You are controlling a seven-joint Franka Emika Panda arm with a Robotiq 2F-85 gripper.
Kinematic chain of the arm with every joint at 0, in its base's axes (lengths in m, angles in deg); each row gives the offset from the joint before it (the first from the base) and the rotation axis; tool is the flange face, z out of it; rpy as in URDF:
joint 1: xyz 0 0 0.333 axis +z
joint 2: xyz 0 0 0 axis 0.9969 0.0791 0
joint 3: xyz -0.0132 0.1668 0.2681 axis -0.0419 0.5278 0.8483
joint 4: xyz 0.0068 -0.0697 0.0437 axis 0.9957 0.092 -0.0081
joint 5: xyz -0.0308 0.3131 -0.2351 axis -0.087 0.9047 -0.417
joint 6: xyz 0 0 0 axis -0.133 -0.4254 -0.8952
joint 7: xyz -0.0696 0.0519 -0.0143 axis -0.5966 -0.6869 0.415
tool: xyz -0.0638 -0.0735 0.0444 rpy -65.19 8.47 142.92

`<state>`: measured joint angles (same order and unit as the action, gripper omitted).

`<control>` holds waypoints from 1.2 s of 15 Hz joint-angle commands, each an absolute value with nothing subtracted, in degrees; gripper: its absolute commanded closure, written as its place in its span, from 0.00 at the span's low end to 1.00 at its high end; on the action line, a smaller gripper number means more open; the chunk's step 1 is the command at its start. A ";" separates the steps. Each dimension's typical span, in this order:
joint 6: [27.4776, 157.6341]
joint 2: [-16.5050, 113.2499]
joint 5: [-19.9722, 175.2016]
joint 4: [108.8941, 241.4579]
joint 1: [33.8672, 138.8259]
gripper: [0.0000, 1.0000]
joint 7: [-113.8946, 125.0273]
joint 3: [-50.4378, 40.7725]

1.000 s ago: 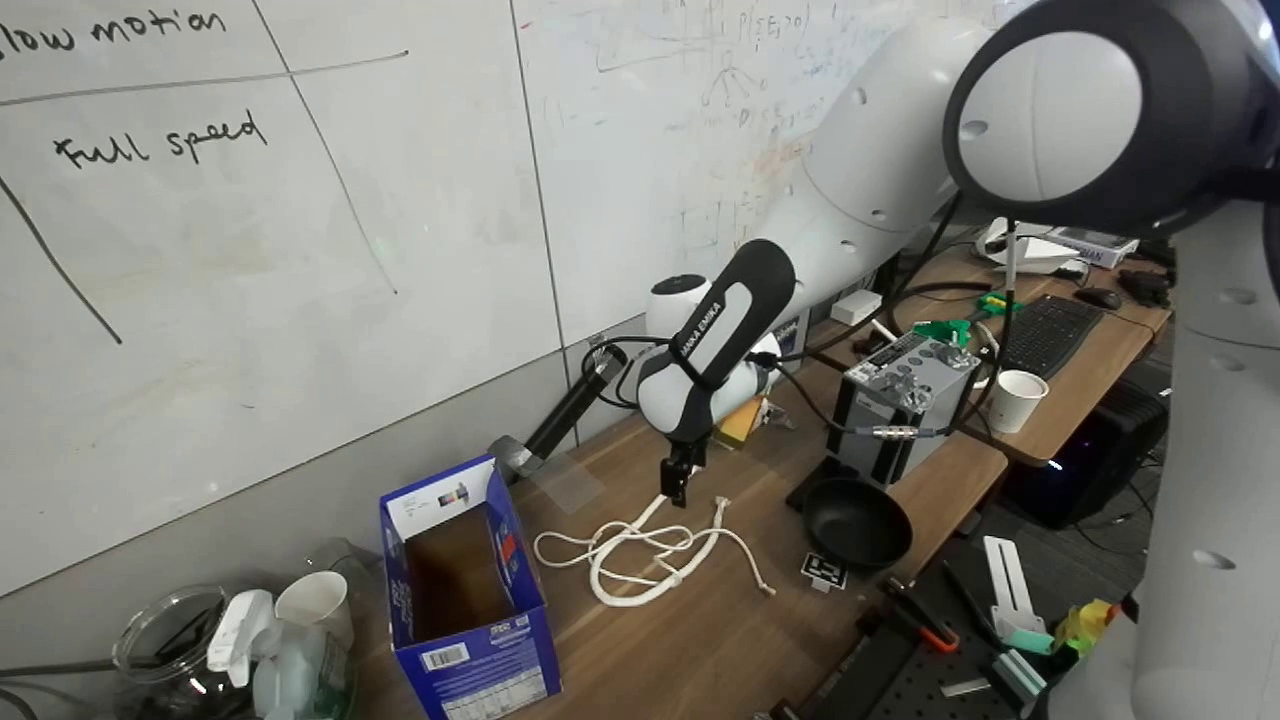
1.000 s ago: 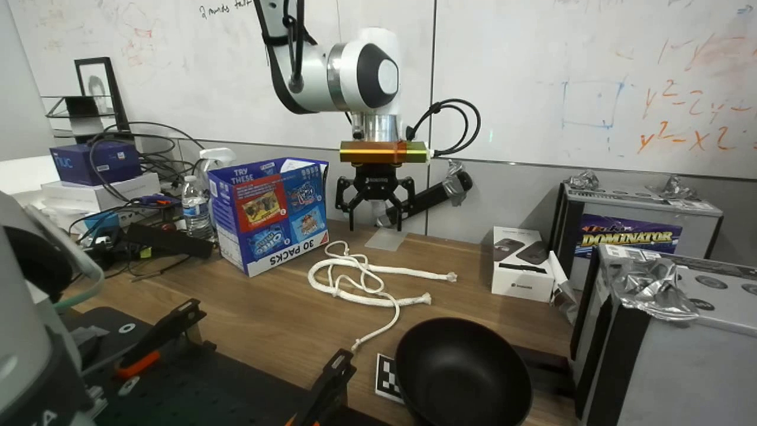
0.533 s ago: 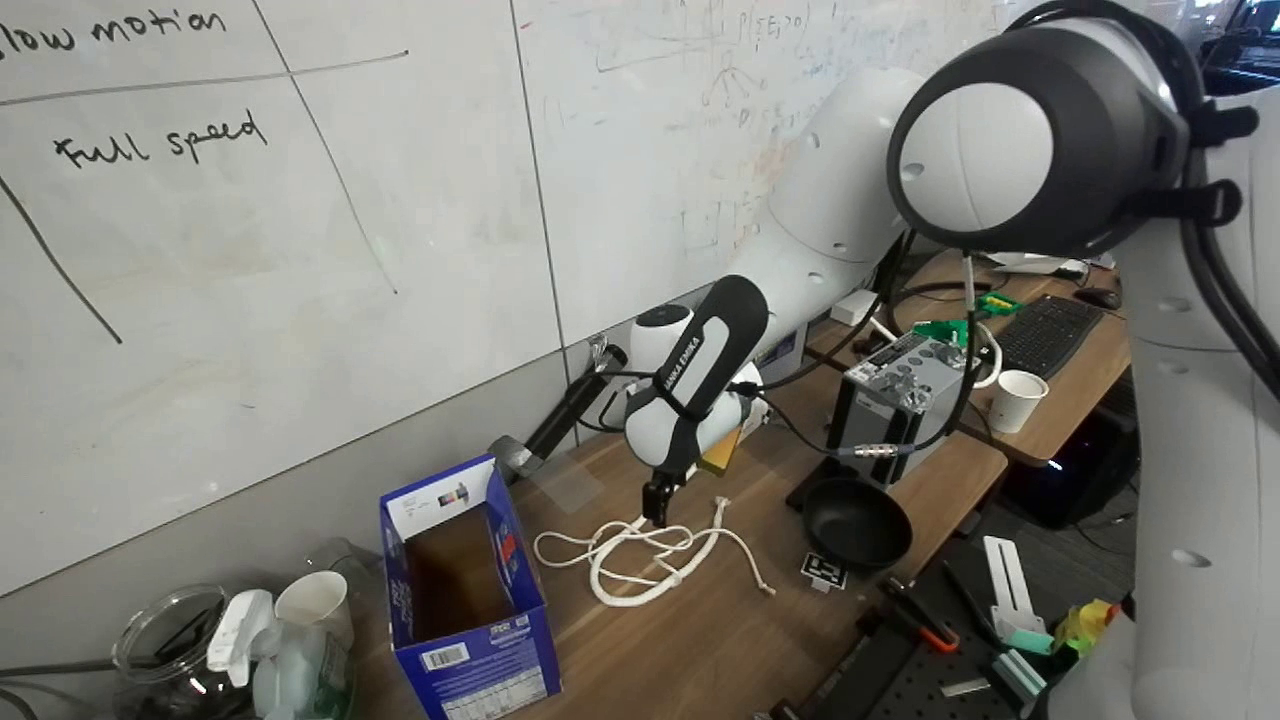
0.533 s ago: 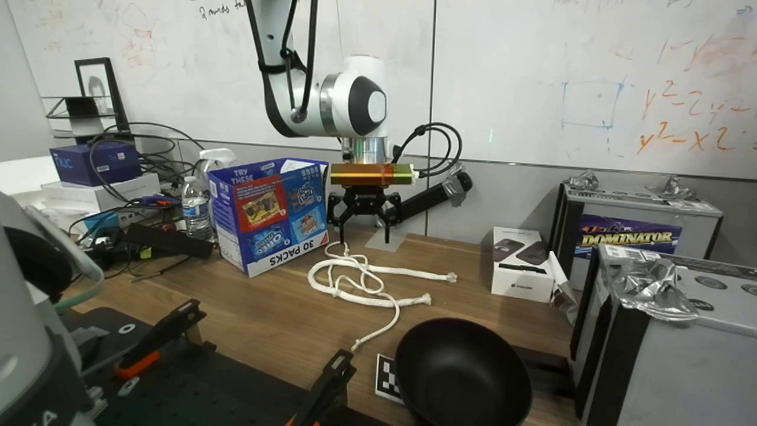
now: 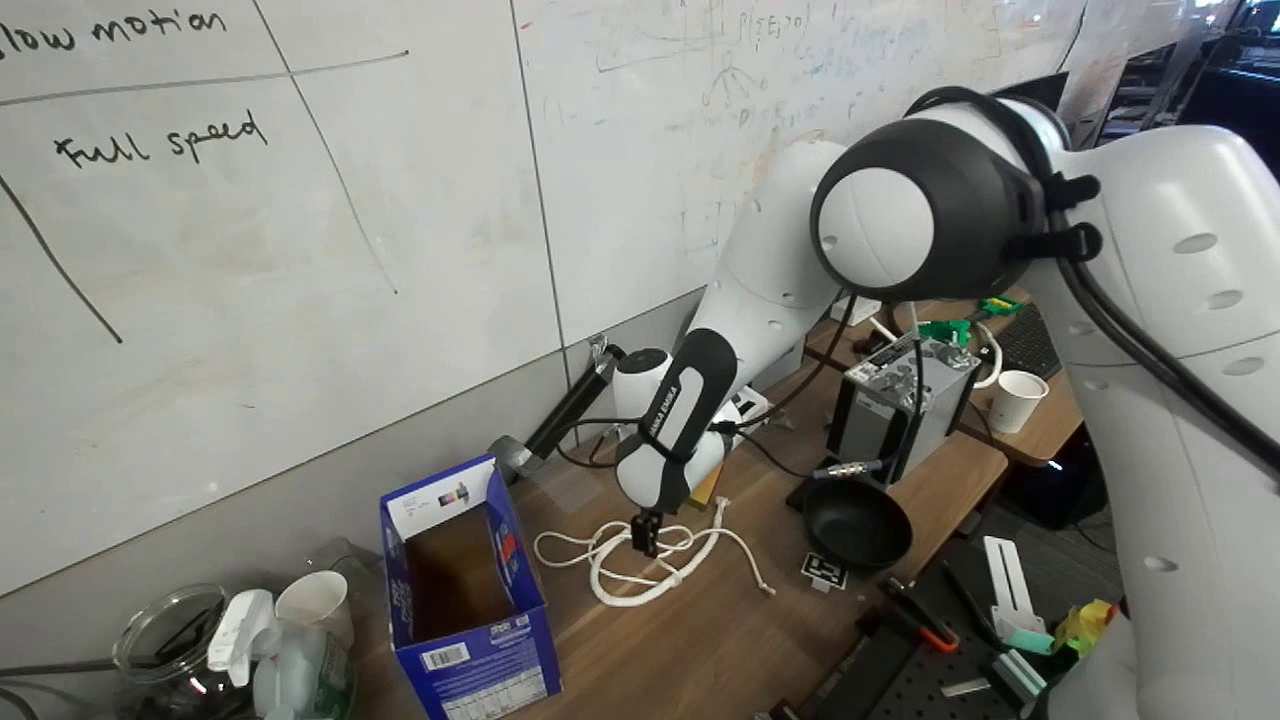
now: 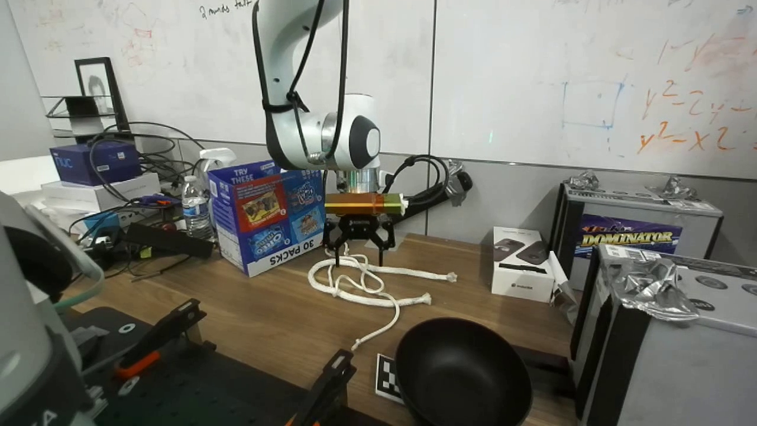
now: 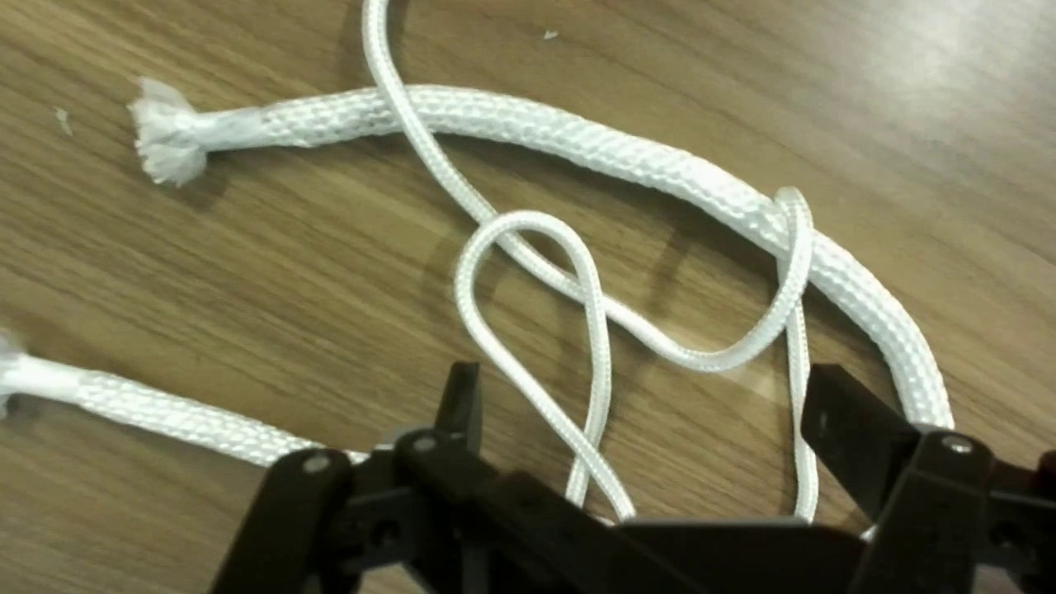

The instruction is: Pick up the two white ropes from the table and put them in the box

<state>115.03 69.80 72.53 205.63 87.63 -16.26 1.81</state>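
Two white ropes lie in tangled loose loops on the wood-grain table [image 6: 266, 313]. The thick rope [image 7: 577, 136] has frayed ends; it also shows in the exterior views [image 5: 640, 602] [image 6: 408, 272]. The thin rope [image 7: 701, 360] crosses over it and shows in an exterior view [image 6: 393, 319]. My gripper [image 7: 648, 396] is open and empty, pointing down over the loops, with strands of the thin rope visible between its fingers. It shows in both exterior views [image 5: 646, 540] [image 6: 359, 260]; contact with the table is unclear. The blue open-top box [image 5: 480, 670] [image 6: 266, 207] stands upright beside the ropes.
A black pan [image 6: 461, 378] and a checkered marker [image 6: 385, 376] are near the ropes. Grey electronic boxes [image 5: 900, 410] and a white carton [image 6: 520, 278] stand on the pan's side. A paper cup [image 5: 315, 605] and bottles are beyond the box. A black tube [image 5: 575, 405] leans behind.
My open gripper has come down from above the table to low over the rope loops and shifted somewhat toward the box. The ropes and the box have not moved.
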 commanded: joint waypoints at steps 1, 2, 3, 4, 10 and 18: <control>117.01 73.98 70.50 201.93 89.04 0.00 -13.05 0.44; 117.18 74.45 70.53 201.49 88.97 0.00 -12.76 0.43; 117.64 75.05 70.48 201.15 89.00 0.00 -12.45 0.30; 117.96 75.38 70.48 200.92 89.00 0.00 -12.19 0.20; 120.68 76.64 70.45 200.68 88.32 0.00 -12.37 -0.15; 121.81 78.32 70.71 199.83 88.11 0.00 -12.49 0.05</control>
<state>120.48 76.93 71.84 201.33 88.13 -13.52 0.17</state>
